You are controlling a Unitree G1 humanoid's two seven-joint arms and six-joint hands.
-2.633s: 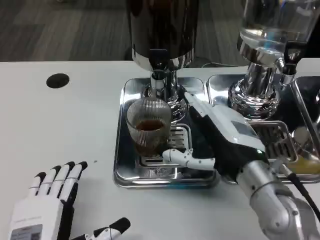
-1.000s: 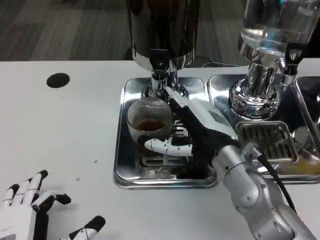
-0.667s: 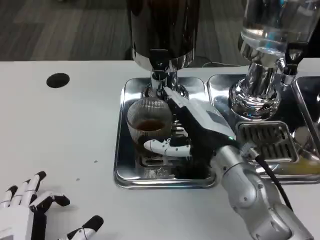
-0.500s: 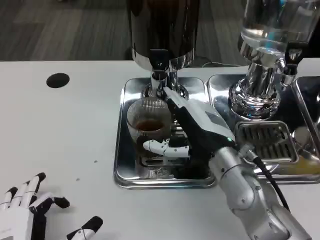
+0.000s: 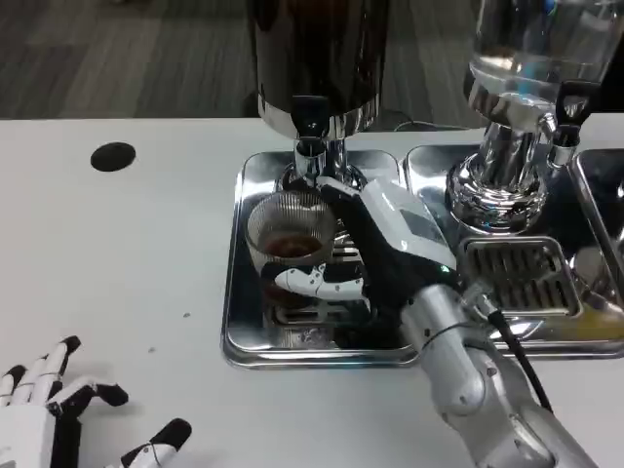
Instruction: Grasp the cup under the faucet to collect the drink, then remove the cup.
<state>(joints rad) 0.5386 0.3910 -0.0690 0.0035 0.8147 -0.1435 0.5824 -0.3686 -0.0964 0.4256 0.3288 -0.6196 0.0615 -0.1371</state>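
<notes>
A ribbed clear glass cup with dark drink in its lower part stands on the steel drip tray, just below the dark dispenser's faucet. My right hand wraps the cup from its right side: its thumb lies across the cup's front and its other fingers reach behind the cup. My left hand lies at the bottom left corner of the table, fingers spread, holding nothing.
A second dispenser with clear liquid stands at the right on its own steel tray with a grille. A black round hole marks the white table at the far left.
My right hand has moved left across the tray and closed round the cup. My left hand has slid down toward the picture's bottom left corner. The cup has stayed in place.
</notes>
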